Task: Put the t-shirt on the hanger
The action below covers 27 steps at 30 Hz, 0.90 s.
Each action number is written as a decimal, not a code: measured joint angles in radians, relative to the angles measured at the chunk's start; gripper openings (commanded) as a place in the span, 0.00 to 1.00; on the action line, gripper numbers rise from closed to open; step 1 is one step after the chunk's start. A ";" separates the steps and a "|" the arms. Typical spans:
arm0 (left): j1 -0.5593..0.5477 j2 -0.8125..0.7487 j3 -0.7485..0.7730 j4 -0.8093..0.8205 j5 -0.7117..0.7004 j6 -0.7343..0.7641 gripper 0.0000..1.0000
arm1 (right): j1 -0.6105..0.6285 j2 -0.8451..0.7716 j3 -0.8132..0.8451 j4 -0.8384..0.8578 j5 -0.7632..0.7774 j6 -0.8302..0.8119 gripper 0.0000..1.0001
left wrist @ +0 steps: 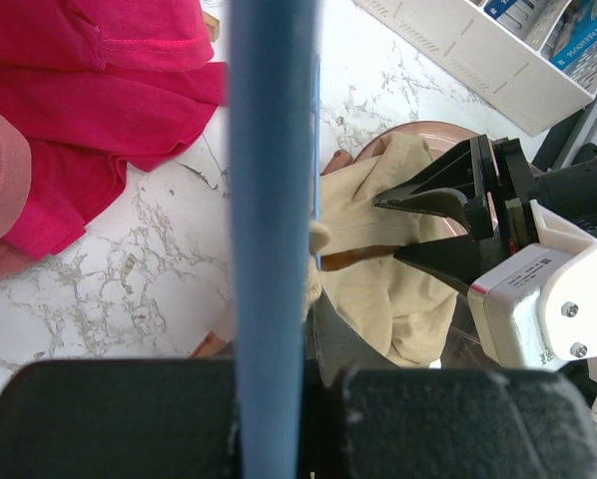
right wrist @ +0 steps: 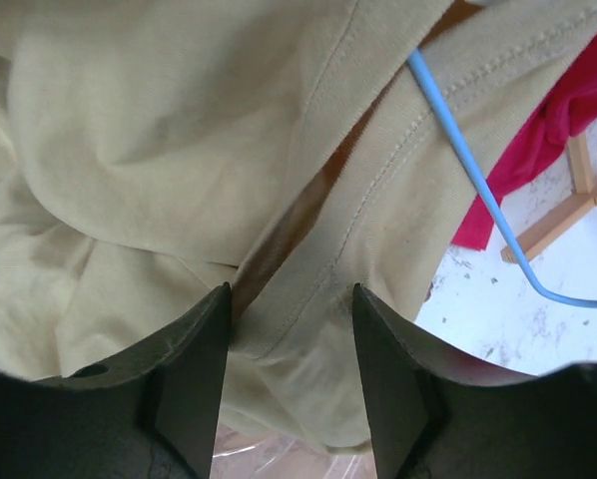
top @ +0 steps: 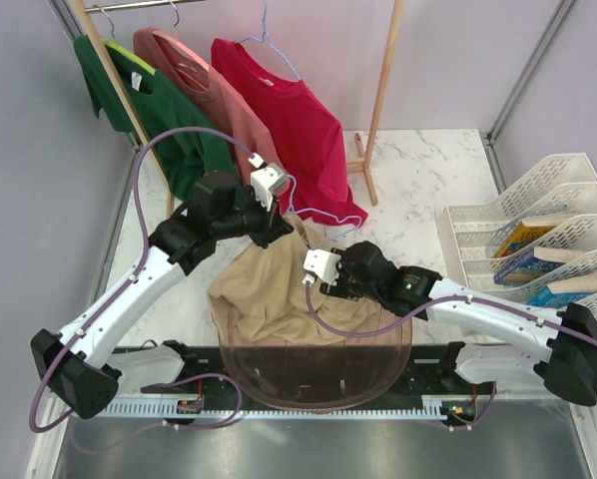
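**Item: the t-shirt** (right wrist: 129, 150). Tan cotton jersey, short-sleeved, matte, with a double-stitched band along its edge. It lies bunched over the far rim of the tinted tub (top: 318, 389) and spills partly into it.

**Handling.** We judge it light, limp and non-slippery. It will sag and fold wherever it is unsupported, so one pinch lifts only a fold. The stitched band looks to us like the best place to grip, since it is thicker, holds its line and marks the opening the wire has to enter.

**Item: the hanger** (right wrist: 468, 160). Thin, smooth, light-blue wire, raised above the far side of the tub. One run of it crosses over the shirt's banded edge. We expect it to be stiff enough to steer but springy, and likely to twist in a narrow grip.

**Left gripper** (left wrist: 279, 399). Beyond the tub's far rim, with its jaws pressed together on the tan shirt's edge.

**Right gripper** (right wrist: 289, 379). Just over the tub's far rim. Its jaws stand apart with the stitched band running between them, and we see no pinch on it yet.

**Nearby.** The tub is translucent brownish plastic with a rounded wall. A red t-shirt (top: 289, 110) hangs well beyond the tub, its hem pooled on the marbled table (top: 418, 170).
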<state>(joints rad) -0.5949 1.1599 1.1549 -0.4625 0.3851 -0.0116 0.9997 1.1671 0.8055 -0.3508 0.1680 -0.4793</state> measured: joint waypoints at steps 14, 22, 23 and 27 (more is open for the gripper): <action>0.156 -0.038 -0.030 0.008 0.136 -0.045 0.02 | -0.225 -0.057 0.017 -0.029 -0.019 0.058 0.00; 0.232 -0.145 -0.135 0.130 0.380 -0.114 0.02 | -0.376 -0.111 0.041 -0.070 -0.241 0.134 0.00; 0.237 -0.163 -0.146 0.144 0.407 -0.115 0.02 | -0.401 -0.107 0.047 -0.077 -0.277 0.149 0.00; 0.253 -0.193 -0.166 0.155 0.460 -0.108 0.02 | -0.501 -0.089 0.077 -0.085 -0.385 0.198 0.00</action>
<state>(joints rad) -0.3416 0.9668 0.9890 -0.3073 0.8448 -0.1196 0.4984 1.0782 0.8825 -0.4358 -0.2169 -0.2817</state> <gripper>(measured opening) 0.049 0.010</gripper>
